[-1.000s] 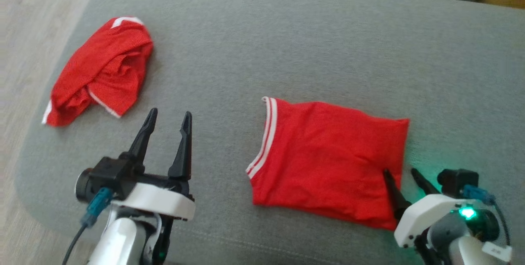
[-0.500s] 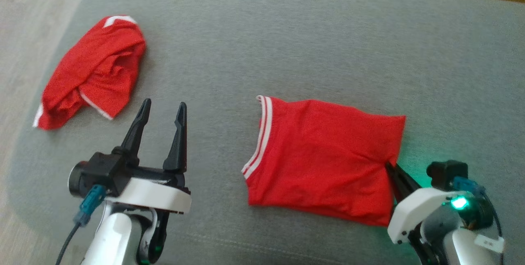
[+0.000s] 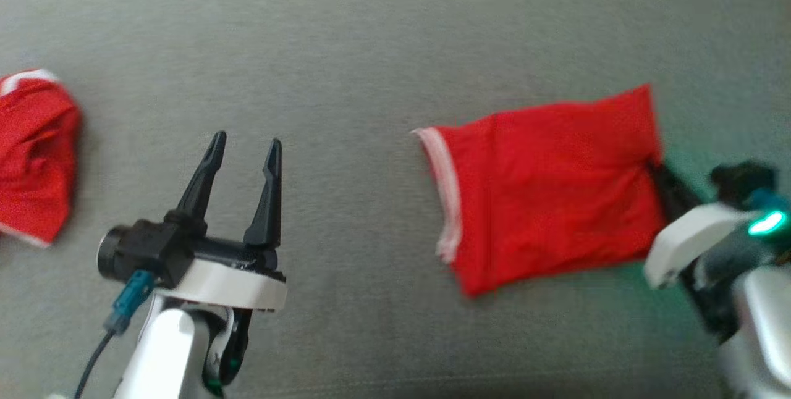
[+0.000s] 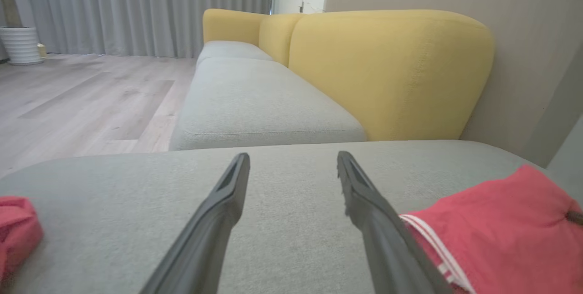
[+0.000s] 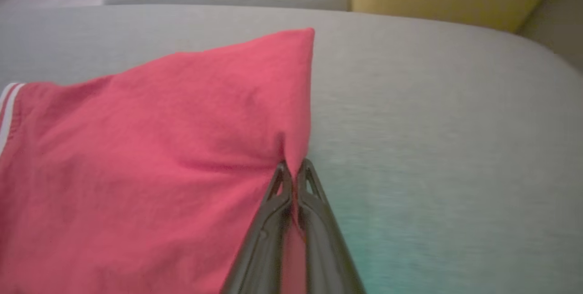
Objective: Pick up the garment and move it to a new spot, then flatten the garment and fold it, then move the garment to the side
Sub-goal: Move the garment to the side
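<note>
A folded red garment (image 3: pixel 550 183) with a white-striped hem is held with its right edge a little off the grey sofa cushion (image 3: pixel 371 65) at the right of the head view. My right gripper (image 3: pixel 656 169) is shut on its right edge; the right wrist view shows the fingertips (image 5: pixel 294 169) pinching the red cloth (image 5: pixel 159 148). My left gripper (image 3: pixel 244 146) stands open over bare cushion, well left of the garment, nothing between its fingers. In the left wrist view the open left gripper (image 4: pixel 294 159) points at the cushion, with the garment (image 4: pixel 501 230) at the lower right.
A second red garment (image 3: pixel 34 152), crumpled, lies at the cushion's far left edge (image 4: pixel 16 235). A yellow sofa back (image 4: pixel 387 66) and another grey seat (image 4: pixel 255 103) stand beyond. Wooden floor (image 4: pixel 82 98) lies to the left.
My right gripper has shut on the folded garment's right edge and dragged it rightward, turning it slightly. The head camera has shifted, sliding the crumpled garment toward the left frame edge. The left gripper stays open.
</note>
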### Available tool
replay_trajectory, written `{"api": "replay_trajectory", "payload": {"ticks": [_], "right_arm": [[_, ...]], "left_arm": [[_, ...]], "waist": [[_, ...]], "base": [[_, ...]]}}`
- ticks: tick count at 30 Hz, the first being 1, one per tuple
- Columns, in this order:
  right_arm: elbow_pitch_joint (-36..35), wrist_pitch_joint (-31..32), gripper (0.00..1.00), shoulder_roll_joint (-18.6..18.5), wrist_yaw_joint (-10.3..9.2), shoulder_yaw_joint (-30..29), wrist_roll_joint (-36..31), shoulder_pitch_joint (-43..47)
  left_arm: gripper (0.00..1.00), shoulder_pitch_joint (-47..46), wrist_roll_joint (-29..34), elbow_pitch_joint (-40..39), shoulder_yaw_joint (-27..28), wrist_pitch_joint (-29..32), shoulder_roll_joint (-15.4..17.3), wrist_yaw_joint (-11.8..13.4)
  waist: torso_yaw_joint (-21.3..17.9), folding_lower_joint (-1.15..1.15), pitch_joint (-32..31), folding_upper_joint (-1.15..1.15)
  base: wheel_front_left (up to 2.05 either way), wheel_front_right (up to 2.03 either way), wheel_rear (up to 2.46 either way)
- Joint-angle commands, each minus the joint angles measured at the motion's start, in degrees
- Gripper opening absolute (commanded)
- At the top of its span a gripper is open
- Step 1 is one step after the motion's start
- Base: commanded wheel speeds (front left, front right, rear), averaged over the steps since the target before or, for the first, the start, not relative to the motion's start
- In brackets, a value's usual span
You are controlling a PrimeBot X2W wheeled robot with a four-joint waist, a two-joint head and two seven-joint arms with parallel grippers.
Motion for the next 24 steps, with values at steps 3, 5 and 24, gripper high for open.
{"api": "replay_trajectory", "payload": {"ticks": [3,5,24], "right_arm": [[-0.7,-0.9,0.0,-3.2,0.37,-1.9,-0.3,-5.6],[0.2,-1.1,0.0,-4.6,0.37,-3.5,-0.5,-8.6],[1.8,-2.2,0.0,-8.8,0.37,-21.9,-1.0,-18.8]], "left_arm": [[1.0,-3.7,0.8,-2.3,1.7,-0.7,0.7,-0.7],[1.0,-4.7,1.0,-2.4,1.5,-0.7,0.9,-1.0],[1.0,-12.7,2.2,-3.7,-0.1,-0.7,1.4,-3.6]], "waist": [[-4.8,0.0,4.0,0.0],[-6.0,0.0,5.9,0.0],[-7.7,0.0,17.6,0.0]], "base": [[0.0,0.0,0.0],[0.0,0.0,0.0],[0.0,0.0,0.0]]}}
